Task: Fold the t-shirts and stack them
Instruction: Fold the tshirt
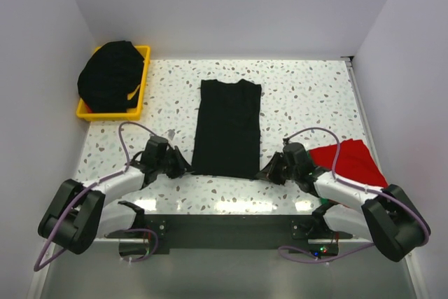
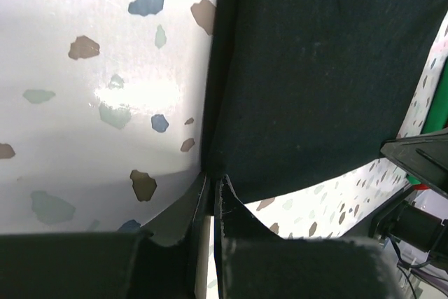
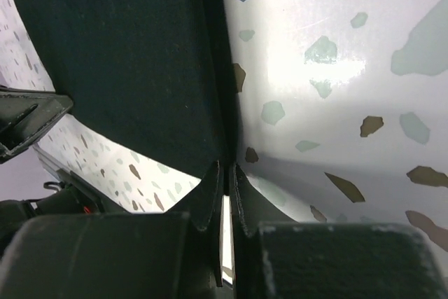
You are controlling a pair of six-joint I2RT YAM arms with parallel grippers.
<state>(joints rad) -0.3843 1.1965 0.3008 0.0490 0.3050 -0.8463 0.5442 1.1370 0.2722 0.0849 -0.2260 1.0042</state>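
A black t-shirt (image 1: 227, 127), folded into a long narrow strip, lies flat in the middle of the table. My left gripper (image 1: 185, 166) is at its near left corner, and in the left wrist view this gripper (image 2: 212, 180) is shut on the cloth's edge (image 2: 315, 68). My right gripper (image 1: 268, 171) is at the near right corner. The right wrist view shows it (image 3: 226, 167) pinching the hem of the same shirt (image 3: 119, 54). A red t-shirt (image 1: 350, 161) lies folded flat at the right, behind the right arm.
A yellow bin (image 1: 144, 75) at the far left corner holds a heap of black shirts (image 1: 110, 75). White walls close in the speckled table (image 1: 308, 96) on three sides. Both arm bases sit on the dark bar at the near edge.
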